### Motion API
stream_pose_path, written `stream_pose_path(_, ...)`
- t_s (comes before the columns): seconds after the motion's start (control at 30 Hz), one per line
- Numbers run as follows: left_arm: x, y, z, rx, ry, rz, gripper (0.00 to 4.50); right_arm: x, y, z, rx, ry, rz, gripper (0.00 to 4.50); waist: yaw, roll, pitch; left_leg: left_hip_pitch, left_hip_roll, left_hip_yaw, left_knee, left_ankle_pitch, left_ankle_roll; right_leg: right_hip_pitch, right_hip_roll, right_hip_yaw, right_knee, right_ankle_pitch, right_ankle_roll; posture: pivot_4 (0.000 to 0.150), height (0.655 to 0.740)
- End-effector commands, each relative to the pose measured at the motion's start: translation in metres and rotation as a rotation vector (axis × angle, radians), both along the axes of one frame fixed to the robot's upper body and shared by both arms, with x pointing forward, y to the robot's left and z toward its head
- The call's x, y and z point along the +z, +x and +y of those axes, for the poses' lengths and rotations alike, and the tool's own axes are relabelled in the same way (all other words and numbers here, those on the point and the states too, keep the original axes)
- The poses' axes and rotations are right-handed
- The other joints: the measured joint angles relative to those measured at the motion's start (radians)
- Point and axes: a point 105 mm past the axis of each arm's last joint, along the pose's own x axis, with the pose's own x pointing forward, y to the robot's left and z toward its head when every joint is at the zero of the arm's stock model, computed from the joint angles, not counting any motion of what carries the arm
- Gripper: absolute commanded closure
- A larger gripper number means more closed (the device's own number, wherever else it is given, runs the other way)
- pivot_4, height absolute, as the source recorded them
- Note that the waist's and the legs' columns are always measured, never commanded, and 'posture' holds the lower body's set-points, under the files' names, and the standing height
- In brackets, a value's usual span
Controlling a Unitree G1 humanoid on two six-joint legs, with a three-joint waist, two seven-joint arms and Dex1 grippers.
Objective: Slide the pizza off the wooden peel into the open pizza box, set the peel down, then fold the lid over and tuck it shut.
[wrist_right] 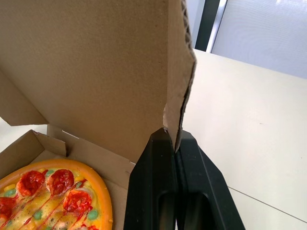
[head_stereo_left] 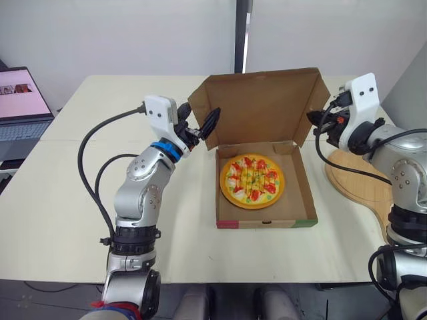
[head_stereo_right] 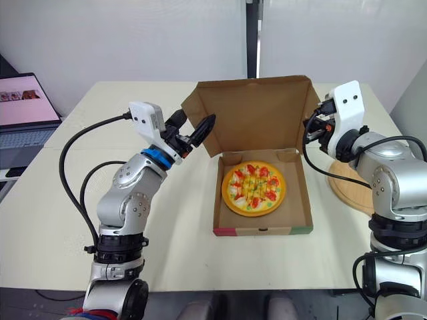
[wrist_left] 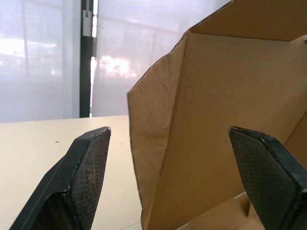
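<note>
Pizza box lid (head_stereo_left: pixel 263 107) upright: right tool (wrist_right: pixel 174 140) pinched onto right edge, left tool (wrist_left: pixel 169 130) spread astride left edge.

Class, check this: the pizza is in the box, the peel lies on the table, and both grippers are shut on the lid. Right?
No. The left gripper is open, fingers spread either side of the lid, as the left wrist view shows; only the right gripper is shut on it.
</note>
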Motion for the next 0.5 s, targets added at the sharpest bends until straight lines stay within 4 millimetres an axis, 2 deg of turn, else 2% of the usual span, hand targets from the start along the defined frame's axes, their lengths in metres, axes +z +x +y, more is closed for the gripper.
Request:
stream_pose_path(0.03, 0.016, -0.004, 0.002, 0.019, -0.029, -0.073, 0.42, 0.013, -0.006, 0.005, 0.038, -0.004, -0.059, 4.50, 0.000, 0.000, 0.000, 0.000, 0.000, 0.000, 0.000, 0.000, 0.000, 0.000, 0.000, 0.000, 0.000, 0.000, 0.000, 0.150, 0.7281)
stream_pose_path(0.3, 0.025, -0.006, -0.004, 0.030, -0.021, -0.095, 0.42, 0.013, -0.005, 0.005, 0.043, -0.011, -0.057, 4.50, 0.000, 0.000, 0.000, 0.000, 0.000, 0.000, 0.000, 0.000, 0.000, 0.000, 0.000, 0.000, 0.000, 0.000, 0.000, 0.150, 0.7281)
stream_pose_path(0.4, 0.027, -0.010, -0.006, 0.047, -0.010, -0.105, 0.98, 0.013, -0.006, 0.005, 0.046, -0.014, -0.057, 4.50, -0.001, 0.000, 0.000, 0.000, 0.000, 0.000, 0.000, 0.000, 0.000, 0.000, 0.000, 0.000, 0.000, 0.000, 0.000, 0.150, 0.7281)
stream_pose_path(0.5, 0.028, -0.018, -0.007, 0.072, -0.002, -0.117, 1.90, 0.012, -0.005, 0.007, 0.049, -0.014, -0.056, 4.50, -0.001, 0.000, 0.000, 0.000, 0.000, 0.000, 0.000, 0.000, 0.000, 0.000, 0.000, 0.000, 0.000, 0.000, 0.000, 0.150, 0.7281)
